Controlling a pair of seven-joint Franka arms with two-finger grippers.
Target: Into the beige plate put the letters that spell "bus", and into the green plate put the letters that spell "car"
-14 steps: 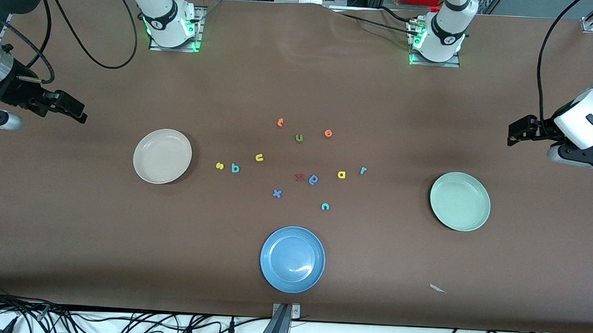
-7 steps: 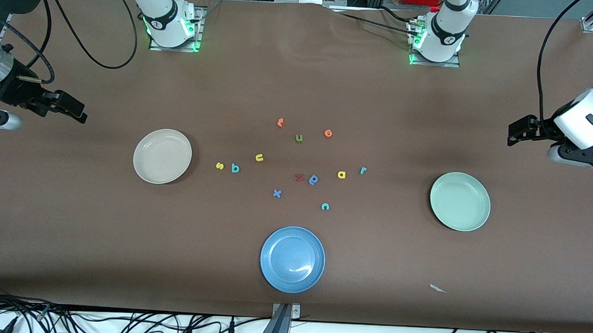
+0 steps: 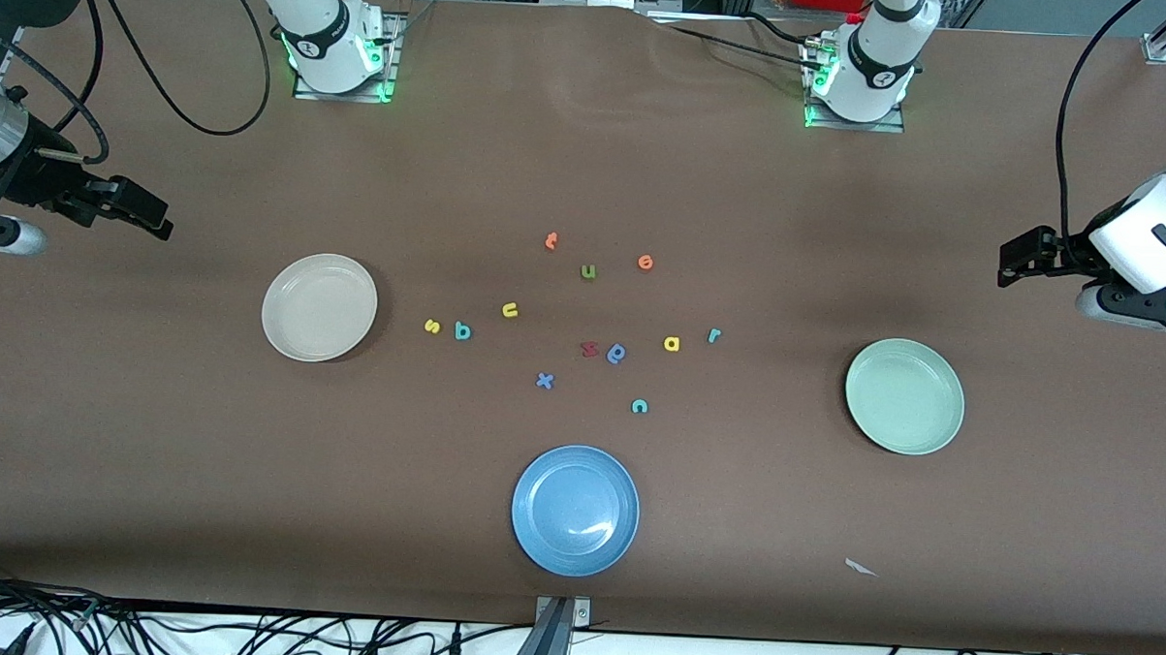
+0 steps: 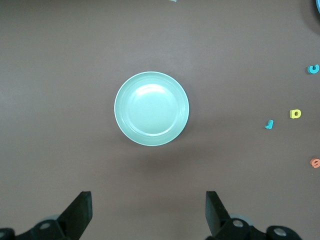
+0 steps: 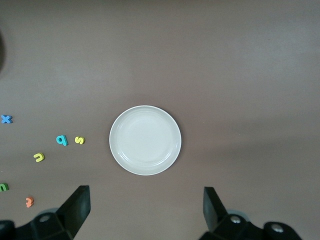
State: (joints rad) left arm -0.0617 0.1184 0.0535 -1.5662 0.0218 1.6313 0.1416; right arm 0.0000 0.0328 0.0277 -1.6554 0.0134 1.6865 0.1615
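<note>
The beige plate [image 3: 319, 307] [image 5: 145, 140] lies toward the right arm's end, the green plate [image 3: 905, 396] [image 4: 151, 108] toward the left arm's end; both hold nothing. Between them on the table lie the yellow s [image 3: 432, 326], teal b [image 3: 463, 331] and yellow u [image 3: 510, 310], then the yellow a [image 3: 672, 344], teal-blue r [image 3: 714, 335] and teal c [image 3: 639, 405]. My right gripper [image 3: 160, 225] [image 5: 145, 192] hangs open over bare table beside the beige plate. My left gripper [image 3: 1007, 268] [image 4: 148, 197] hangs open beside the green plate.
A blue plate [image 3: 575, 509] lies near the front edge. Other letters mix in: olive u [image 3: 588, 271], orange t [image 3: 550, 240], orange e [image 3: 645, 262], a red letter [image 3: 589, 348], a blue letter [image 3: 617, 353], blue x [image 3: 544, 380]. A paper scrap [image 3: 860, 567] lies near the front edge.
The right gripper has not moved. The left arm, the letters and the plates have not moved.
</note>
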